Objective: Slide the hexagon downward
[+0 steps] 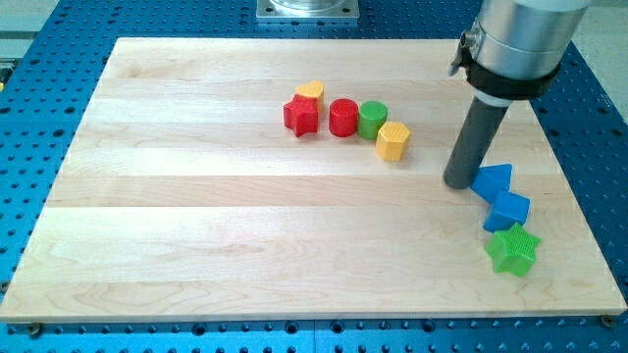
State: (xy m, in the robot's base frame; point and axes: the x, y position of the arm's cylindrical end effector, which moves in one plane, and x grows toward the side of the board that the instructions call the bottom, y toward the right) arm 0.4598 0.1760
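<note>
Approach step. My tip (458,182) rests touching the blue triangle (494,180), at 4 o'clock of the yellow hexagon (392,141). No hand fitted. Next: reposition to its 12 o'clock, push toward 6.

lab / robotics test bench, not a home or shop. evidence: blue perforated metal breadboard (39,118) with a regular grid of mounting holes under everything, pale wooden board (245,235) laid flat on it as a work surface, grey metal mount plate (307,9) at the view's top edge, industrial arm housing (518,39) with a dark rod coming down. small plastic blocks in primary colours look like test props, e.g. yellow hexagon (392,141).
</note>
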